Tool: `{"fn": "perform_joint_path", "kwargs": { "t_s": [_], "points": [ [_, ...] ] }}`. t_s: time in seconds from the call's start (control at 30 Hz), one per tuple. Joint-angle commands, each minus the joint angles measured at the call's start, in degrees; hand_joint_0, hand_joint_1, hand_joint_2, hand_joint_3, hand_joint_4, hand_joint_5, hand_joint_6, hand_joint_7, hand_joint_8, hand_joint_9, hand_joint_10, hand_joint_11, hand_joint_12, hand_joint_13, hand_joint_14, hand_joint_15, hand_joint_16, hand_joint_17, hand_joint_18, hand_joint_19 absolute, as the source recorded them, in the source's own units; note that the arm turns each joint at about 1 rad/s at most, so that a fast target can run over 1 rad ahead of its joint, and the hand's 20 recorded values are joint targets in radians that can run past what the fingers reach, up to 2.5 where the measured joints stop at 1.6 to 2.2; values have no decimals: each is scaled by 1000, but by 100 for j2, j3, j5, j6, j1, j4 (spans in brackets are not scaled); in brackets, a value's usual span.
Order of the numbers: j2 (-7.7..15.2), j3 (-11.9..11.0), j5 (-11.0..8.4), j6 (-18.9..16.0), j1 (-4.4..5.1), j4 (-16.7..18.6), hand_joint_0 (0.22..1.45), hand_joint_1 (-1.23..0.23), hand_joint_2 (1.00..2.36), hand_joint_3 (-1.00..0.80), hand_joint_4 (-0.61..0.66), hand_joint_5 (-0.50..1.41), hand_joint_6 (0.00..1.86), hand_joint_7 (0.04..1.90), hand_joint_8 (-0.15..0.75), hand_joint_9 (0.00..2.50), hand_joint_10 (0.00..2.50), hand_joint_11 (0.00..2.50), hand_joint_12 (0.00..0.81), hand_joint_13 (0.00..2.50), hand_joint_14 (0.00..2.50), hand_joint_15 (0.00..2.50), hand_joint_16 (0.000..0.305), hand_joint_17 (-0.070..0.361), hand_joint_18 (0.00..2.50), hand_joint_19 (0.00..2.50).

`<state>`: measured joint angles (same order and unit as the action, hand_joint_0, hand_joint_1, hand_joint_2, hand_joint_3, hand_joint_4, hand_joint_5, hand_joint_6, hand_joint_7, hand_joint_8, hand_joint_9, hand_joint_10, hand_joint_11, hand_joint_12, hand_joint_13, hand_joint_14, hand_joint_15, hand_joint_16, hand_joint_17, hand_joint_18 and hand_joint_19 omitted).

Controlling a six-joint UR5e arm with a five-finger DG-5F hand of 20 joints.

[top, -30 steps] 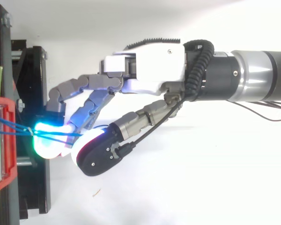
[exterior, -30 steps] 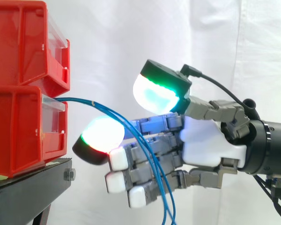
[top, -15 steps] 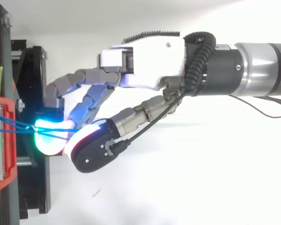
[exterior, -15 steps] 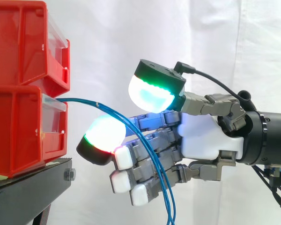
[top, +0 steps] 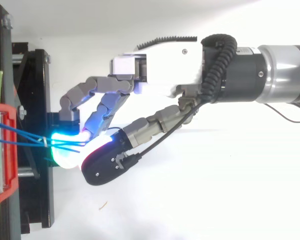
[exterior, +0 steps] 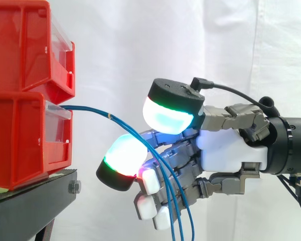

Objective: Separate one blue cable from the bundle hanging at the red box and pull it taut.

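Observation:
Thin blue cables come out of the lower red bin and slope down to the right. They pass between two glowing pads, then hang down in front of the curled fingers. The hand reaches in from the right, a short way off the bin. Its thumb pad sits above the cables and a fingertip pad just below them. Seen from above, the cables converge and run in between those two close-set pads of the hand.
A second red bin is stacked on the lower one, and both rest on a black stand. Behind hangs a white curtain. The floor to the right of the stand is plain white.
The hand has drawn back to the right and sunk a little. Its fingers have curled further. The cables run straighter from the bin, and a mark on them has shifted right.

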<state>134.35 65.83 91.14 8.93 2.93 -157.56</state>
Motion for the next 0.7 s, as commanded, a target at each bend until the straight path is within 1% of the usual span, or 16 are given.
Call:
{"fn": "perform_joint_path", "kwargs": {
  "t_s": [0.0,0.13,0.23,0.3,0.4,0.53,0.67],
  "points": [
    [-40,0,1,82,-12,-55,629,-688,1012,-213,208,-183,828,917,362,839,14,569,332,901,15,416,39,87,877,320],
    [-128,0,-17,179,-12,-99,630,-697,1011,-245,208,-186,846,897,358,840,15,582,335,905,15,418,38,85,868,327],
    [-163,0,-26,214,-12,-143,597,-642,1009,-361,190,-185,851,914,350,849,15,590,321,897,15,435,36,80,839,350],
    [-172,0,-26,232,-21,-178,590,-607,1007,-400,190,-182,849,917,349,853,15,596,324,902,14,443,36,81,840,357],
    [-172,0,-26,232,-21,-178,590,-494,1003,-456,188,-167,836,943,355,890,14,602,330,919,16,442,36,81,838,364],
    [-172,0,-34,241,-21,-170,609,-481,1006,-421,170,-160,833,953,352,910,16,605,330,931,14,442,36,80,840,367],
    [-172,0,-43,241,-12,-178,620,-532,1011,-330,153,-157,838,958,354,916,14,607,328,939,14,451,36,80,841,363]
  ]
}}
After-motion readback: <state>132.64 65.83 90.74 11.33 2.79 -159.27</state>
